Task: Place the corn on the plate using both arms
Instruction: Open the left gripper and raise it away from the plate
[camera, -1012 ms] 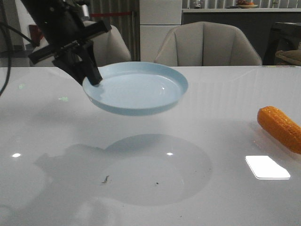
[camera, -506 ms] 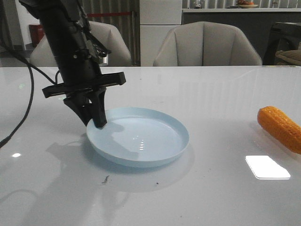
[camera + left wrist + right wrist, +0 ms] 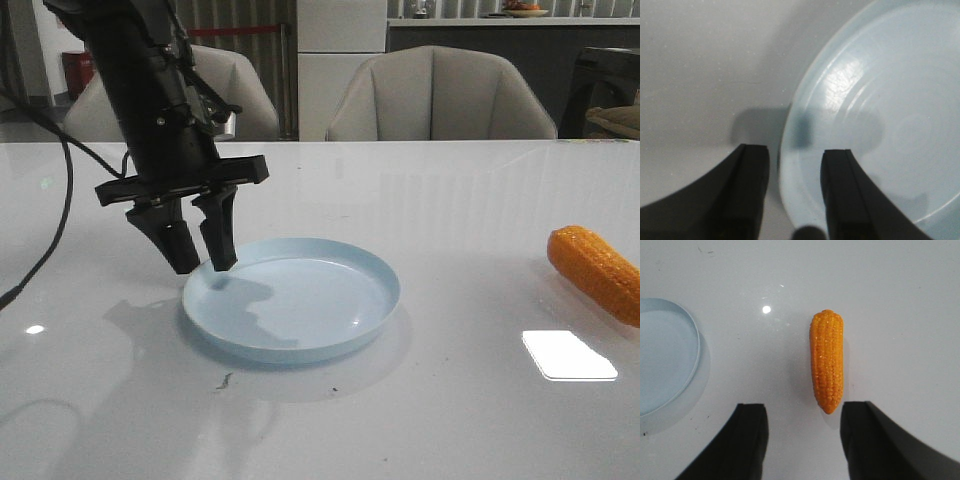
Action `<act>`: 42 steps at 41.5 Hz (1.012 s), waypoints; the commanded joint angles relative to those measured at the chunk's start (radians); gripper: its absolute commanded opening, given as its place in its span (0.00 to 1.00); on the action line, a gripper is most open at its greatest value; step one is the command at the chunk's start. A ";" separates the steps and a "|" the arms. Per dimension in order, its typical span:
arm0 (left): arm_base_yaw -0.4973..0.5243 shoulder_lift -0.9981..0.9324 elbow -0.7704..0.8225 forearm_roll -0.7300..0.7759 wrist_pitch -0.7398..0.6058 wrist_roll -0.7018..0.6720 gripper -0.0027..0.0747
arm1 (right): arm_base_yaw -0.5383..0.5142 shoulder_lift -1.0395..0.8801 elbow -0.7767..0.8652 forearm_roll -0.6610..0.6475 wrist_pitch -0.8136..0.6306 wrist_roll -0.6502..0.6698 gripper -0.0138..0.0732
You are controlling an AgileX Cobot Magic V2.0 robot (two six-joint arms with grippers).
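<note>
The pale blue plate [image 3: 291, 298] lies flat on the white table near its middle. My left gripper [image 3: 203, 260] is open, its fingers straddling the plate's left rim [image 3: 790, 165] without gripping it. The orange corn [image 3: 595, 272] lies on the table at the far right. In the right wrist view the corn [image 3: 827, 360] lies lengthwise ahead of my right gripper [image 3: 804, 407], which is open and empty above the table, the corn's tapered tip just between its fingertips. The plate's edge [image 3: 694, 347] shows there too. The right arm is out of the front view.
Two beige chairs [image 3: 440, 95] stand behind the table's far edge. A bright light reflection [image 3: 568, 354] lies on the table in front of the corn. Small dark specks [image 3: 225, 380] mark the table in front of the plate.
My left gripper carried the plate down from the air onto the table, then opened and let go of its rim. The corn has not moved.
</note>
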 commanded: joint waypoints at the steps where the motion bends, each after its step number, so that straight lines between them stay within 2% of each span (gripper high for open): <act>1: -0.013 -0.063 -0.037 -0.024 -0.011 0.005 0.58 | 0.001 -0.012 -0.039 0.002 -0.047 -0.005 0.67; 15: -0.001 -0.065 -0.189 0.077 0.019 0.018 0.58 | 0.001 -0.012 -0.039 0.002 -0.051 -0.005 0.67; 23: 0.011 -0.116 -0.284 0.287 -0.019 -0.063 0.58 | 0.001 -0.012 -0.039 0.002 -0.051 -0.005 0.67; 30: 0.030 -0.250 -0.293 0.427 -0.087 -0.067 0.58 | 0.001 -0.012 -0.039 0.002 -0.051 -0.005 0.67; 42: 0.151 -0.502 -0.257 0.439 -0.176 -0.068 0.58 | 0.001 -0.012 -0.039 0.002 -0.021 -0.005 0.67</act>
